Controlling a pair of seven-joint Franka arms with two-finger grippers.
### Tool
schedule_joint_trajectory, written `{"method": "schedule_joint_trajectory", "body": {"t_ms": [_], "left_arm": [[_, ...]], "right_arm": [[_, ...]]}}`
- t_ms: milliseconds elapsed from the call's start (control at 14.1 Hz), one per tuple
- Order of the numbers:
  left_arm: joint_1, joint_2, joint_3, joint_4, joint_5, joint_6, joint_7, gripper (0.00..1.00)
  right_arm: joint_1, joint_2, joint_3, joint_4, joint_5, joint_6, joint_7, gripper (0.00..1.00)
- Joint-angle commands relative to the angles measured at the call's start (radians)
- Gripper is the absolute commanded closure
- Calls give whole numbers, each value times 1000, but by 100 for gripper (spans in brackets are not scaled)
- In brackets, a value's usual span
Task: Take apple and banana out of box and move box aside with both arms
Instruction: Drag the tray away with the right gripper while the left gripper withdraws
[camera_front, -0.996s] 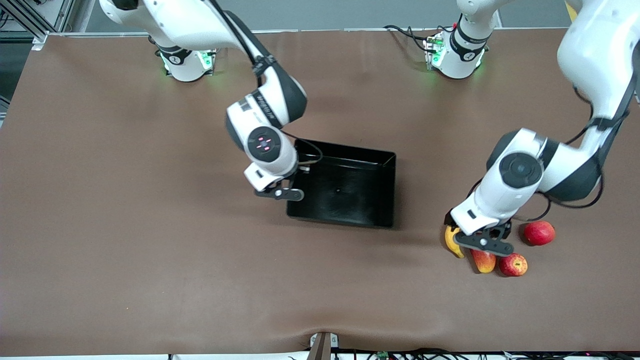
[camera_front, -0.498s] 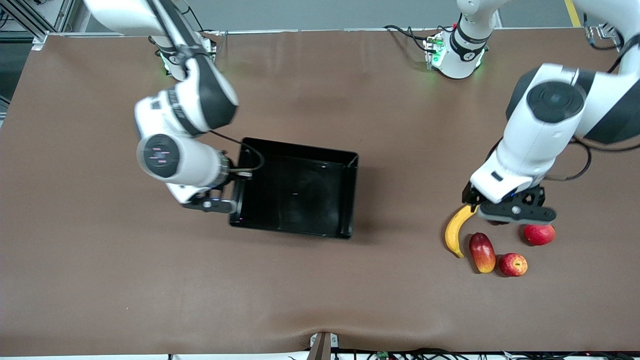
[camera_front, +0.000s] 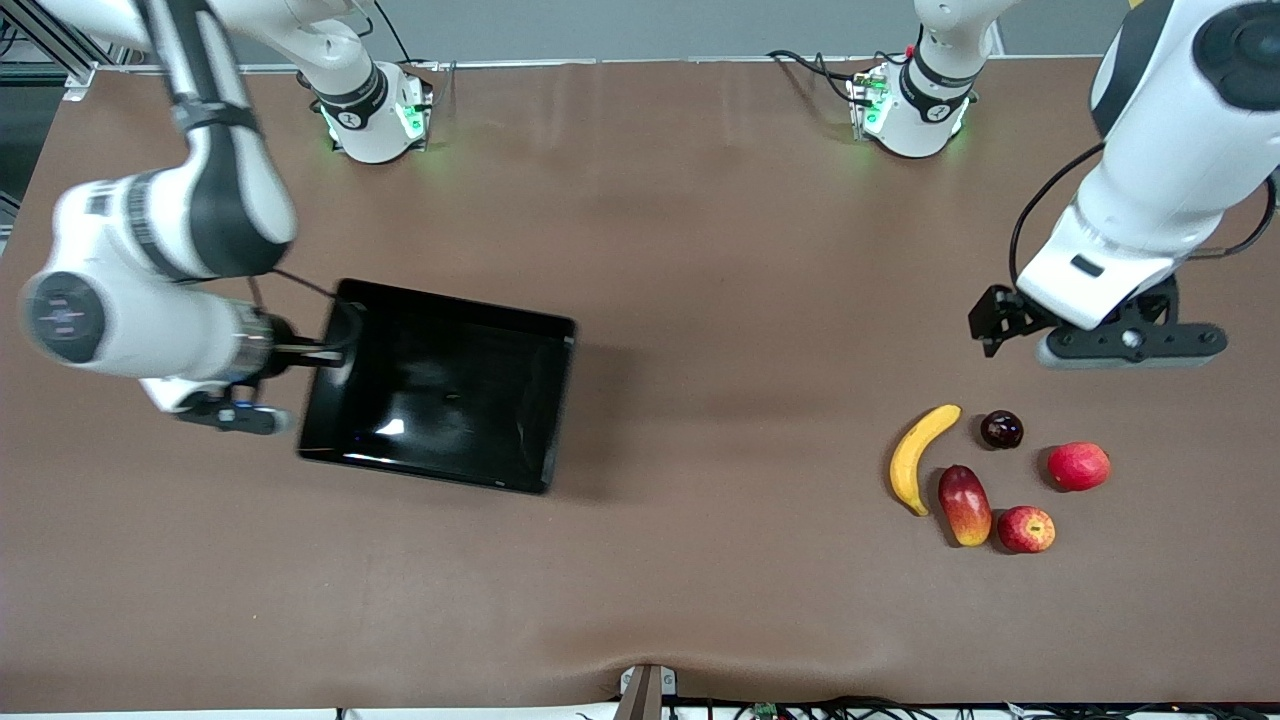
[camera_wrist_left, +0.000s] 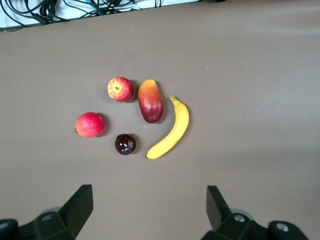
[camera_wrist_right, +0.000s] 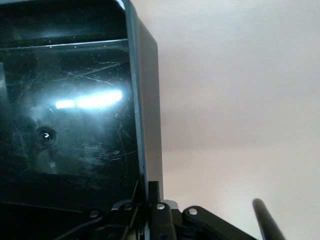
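Brown tabletop (camera_front: 640, 580) carries the fruit. Toward the right arm's end, the right gripper (camera_front: 290, 375) is clamped on the end wall of the empty box (camera_front: 440, 385). With only one arm holding, a thin-wall pinch could slip or let the box swing and tip if it is pulled fast (my guess). Near the left arm's end of the edge closest to the front camera lie the banana (camera_front: 920, 458) and the apple (camera_front: 1026, 529), both already out, beside a mango-like fruit (camera_front: 965, 504), a pinkish-red fruit (camera_front: 1078, 466) and a small dark fruit (camera_front: 1001, 429). The left gripper (camera_front: 1100, 335) hovers over bare table near them, jaws wide apart, empty. The right fingertips are mostly hidden by the wrist and the wall.
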Motion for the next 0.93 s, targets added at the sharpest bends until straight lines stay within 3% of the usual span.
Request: {"method": "schedule_joint_trajectory", "body": {"t_ms": [0,213,285,427,569,854], "left_arm": [[7,-73,0,-2,-53,-64,13,0],[-42,-132,44,-4,-120,-113,13,0],[-123,-152,128,-4,-130,-127,13,0],[-314,-199,360,-11,-215,-142,15,0],[-442,-224,517,-19,-255,-156,15,0],[-501,-236,611,-19,-281,-194,24,0]], "right_arm": [[-125,-45,23,-87,3,52,-122,100],[-242,-42,23,-198,4,168,-276,100],[-285,-38,24,-230,4,222,-330,100],[-360,-24,24,-262,7,279,-427,100],[-412,-2,26,-272,9,304,-476,100],[-463,39,26,-304,13,359,-568,100]]}}
